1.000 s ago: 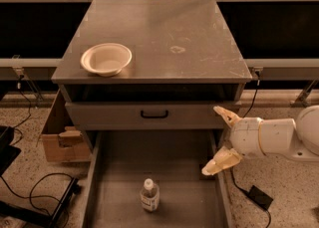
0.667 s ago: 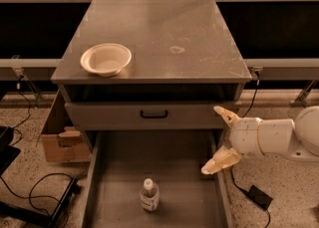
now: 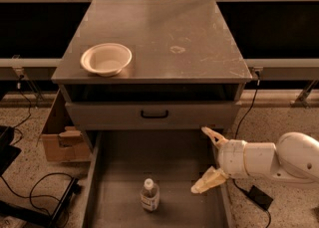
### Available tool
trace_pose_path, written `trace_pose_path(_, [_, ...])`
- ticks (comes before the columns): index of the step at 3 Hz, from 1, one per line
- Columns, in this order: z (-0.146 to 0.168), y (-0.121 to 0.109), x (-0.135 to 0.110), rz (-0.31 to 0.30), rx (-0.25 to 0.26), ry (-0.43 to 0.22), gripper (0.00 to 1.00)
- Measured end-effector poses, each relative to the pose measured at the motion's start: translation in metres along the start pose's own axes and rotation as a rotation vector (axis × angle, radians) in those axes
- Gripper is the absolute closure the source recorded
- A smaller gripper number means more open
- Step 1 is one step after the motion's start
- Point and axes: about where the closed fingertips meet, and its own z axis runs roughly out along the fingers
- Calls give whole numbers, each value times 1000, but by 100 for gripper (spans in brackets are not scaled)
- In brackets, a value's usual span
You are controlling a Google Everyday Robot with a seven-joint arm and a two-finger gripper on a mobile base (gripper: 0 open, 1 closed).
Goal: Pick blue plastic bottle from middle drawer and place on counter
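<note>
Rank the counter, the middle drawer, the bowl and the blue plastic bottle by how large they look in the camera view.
1. counter
2. middle drawer, cut off by the picture's edge, so its rank against the counter is unsure
3. bowl
4. blue plastic bottle
The gripper, open, hangs at the drawer's right side.

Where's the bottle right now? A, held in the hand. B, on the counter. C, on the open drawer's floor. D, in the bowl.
C: the bottle stands upright on the drawer floor, and the open hand is apart from it by the drawer's side wall.
</note>
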Motion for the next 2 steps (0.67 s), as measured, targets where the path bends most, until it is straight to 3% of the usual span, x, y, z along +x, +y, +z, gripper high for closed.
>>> trace_pose_path(2, [86, 24, 47, -13, -73, -195, 0])
